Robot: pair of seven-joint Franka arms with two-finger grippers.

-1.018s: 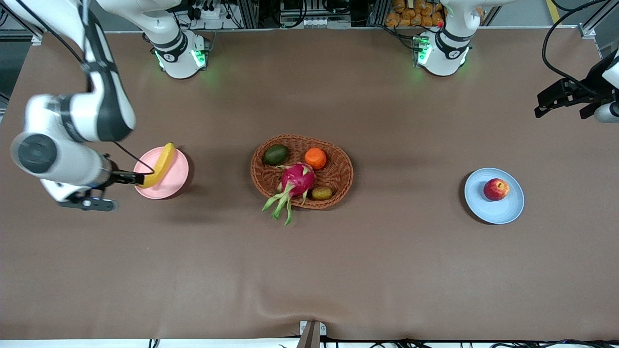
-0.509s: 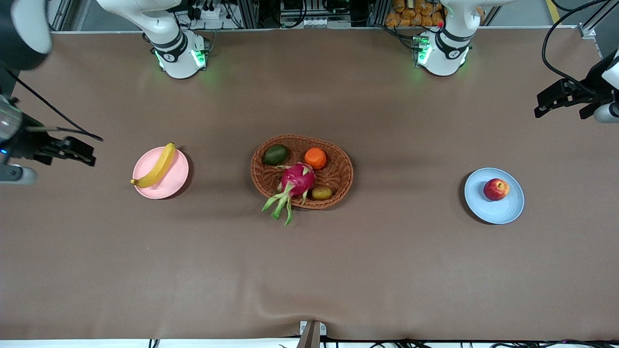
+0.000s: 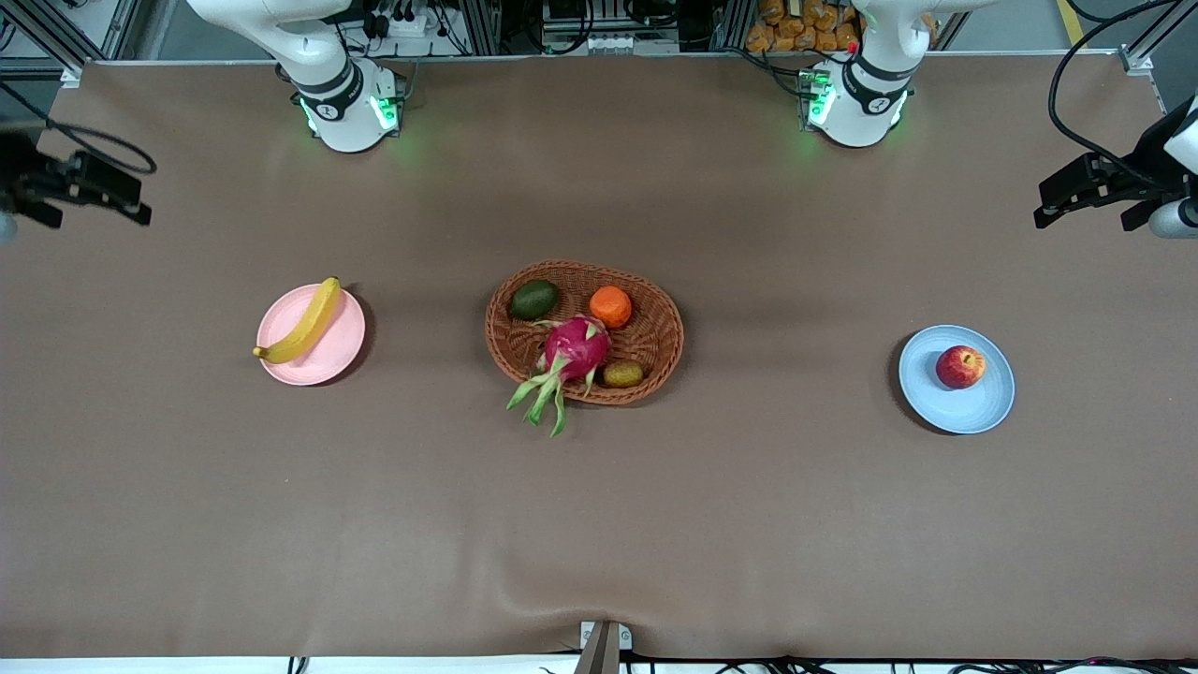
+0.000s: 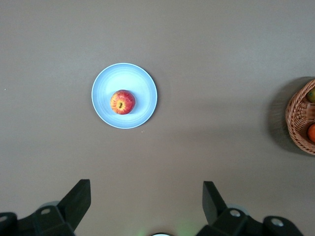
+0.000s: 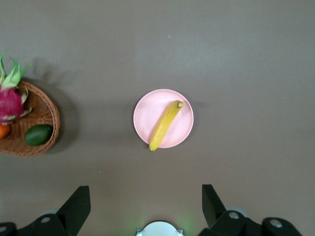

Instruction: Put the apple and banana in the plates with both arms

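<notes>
With the banana [image 3: 302, 322] and apple [image 3: 960, 366] lying on their plates [image 3: 973, 412], the left gripper [image 4: 146, 202] and right gripper [image 5: 146, 202] are hanging high, jaws apart and empty.

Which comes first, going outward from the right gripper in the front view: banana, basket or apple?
From the right gripper, open and raised at its arm's end of the table:
1. Banana, on the pink plate, at the same end.
2. Basket, mid-table.
3. Apple, on the blue plate, toward the left arm's end.
</notes>
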